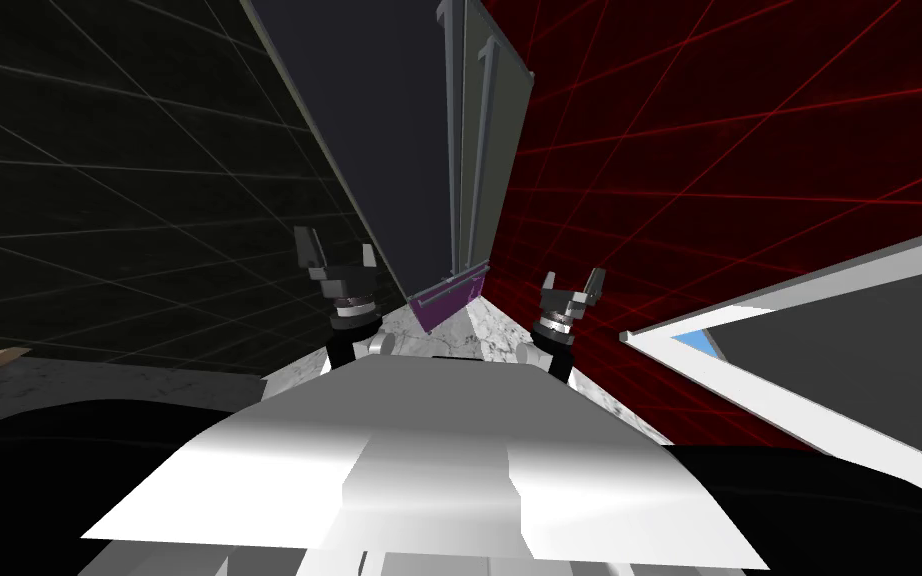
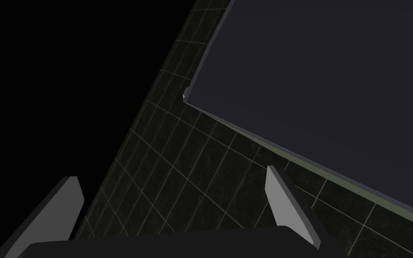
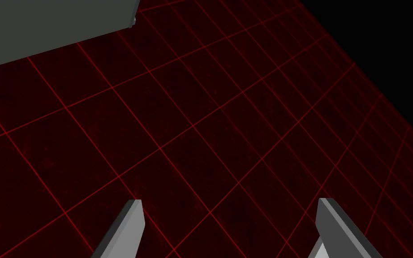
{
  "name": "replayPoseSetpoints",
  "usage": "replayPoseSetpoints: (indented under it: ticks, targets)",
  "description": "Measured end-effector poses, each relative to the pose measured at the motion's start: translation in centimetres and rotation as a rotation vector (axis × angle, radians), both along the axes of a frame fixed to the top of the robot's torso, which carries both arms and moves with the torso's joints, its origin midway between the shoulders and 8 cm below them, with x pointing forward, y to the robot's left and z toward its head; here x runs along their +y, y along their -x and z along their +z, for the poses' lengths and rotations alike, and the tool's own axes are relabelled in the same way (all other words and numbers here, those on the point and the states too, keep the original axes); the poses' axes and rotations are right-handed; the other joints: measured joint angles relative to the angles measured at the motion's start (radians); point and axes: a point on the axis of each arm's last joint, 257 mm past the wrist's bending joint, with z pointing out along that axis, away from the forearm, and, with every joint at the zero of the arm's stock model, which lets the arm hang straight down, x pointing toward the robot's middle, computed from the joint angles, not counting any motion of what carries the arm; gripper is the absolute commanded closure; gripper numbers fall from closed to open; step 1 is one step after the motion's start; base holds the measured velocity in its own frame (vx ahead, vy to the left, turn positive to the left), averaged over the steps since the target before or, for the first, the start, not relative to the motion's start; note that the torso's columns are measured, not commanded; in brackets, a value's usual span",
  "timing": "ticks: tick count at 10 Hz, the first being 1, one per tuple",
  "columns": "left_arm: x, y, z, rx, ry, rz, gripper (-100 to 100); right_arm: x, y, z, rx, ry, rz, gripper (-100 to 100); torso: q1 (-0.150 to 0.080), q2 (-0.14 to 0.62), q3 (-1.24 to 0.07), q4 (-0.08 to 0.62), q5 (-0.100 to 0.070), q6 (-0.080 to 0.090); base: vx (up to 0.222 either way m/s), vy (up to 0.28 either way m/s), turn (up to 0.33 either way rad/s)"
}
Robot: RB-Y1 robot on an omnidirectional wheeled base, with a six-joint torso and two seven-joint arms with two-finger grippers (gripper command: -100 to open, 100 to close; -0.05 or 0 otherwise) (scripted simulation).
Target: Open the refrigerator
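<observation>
Straight ahead, the dark grey refrigerator (image 1: pixel 389 130) stands in the corner between a dark tiled wall (image 1: pixel 129 180) and a red tiled wall (image 1: pixel 729 150), with two long upright handles (image 1: pixel 469 150) side by side on its front and a purple strip (image 1: pixel 446 297) at its foot. The left gripper (image 1: pixel 337 250) hangs near its dark side, fingers (image 2: pixel 58 215) spread and holding nothing. The right gripper (image 1: pixel 573 280) faces the red wall, likewise spread and empty. A white-framed dark panel (image 1: pixel 799 400) lies off to the right.

Refrigerator (image 1: pixel 389 130): tall, dark grey, upright, doors closed, vertical handles.
</observation>
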Motion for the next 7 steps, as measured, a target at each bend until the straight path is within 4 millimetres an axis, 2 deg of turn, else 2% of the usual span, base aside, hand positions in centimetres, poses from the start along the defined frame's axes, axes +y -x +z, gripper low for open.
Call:
replayPoseSetpoints:
  ticks: [2, 7]
  targets:
    - [0.0, 0.0, 0.0, 0.0, 0.0, 0.0, 0, 0.0, 0.0, 0.0, 0.0, 0.0, 0.0, 0, 0.0, 0.104, -0.209, 0.105, 0.0, 0.0, 0.0, 0.0, 0.0]
    - [0.0, 0.01, 0.01, 0.0, 0.0, 0.0, 0, 0.0, 0.01, 0.01, 0.0, 0.0, 0.0, 0, 0.0, 0.47, -0.939, 0.47, 0.0, 0.0, 0.0, 0.0, 0.0]
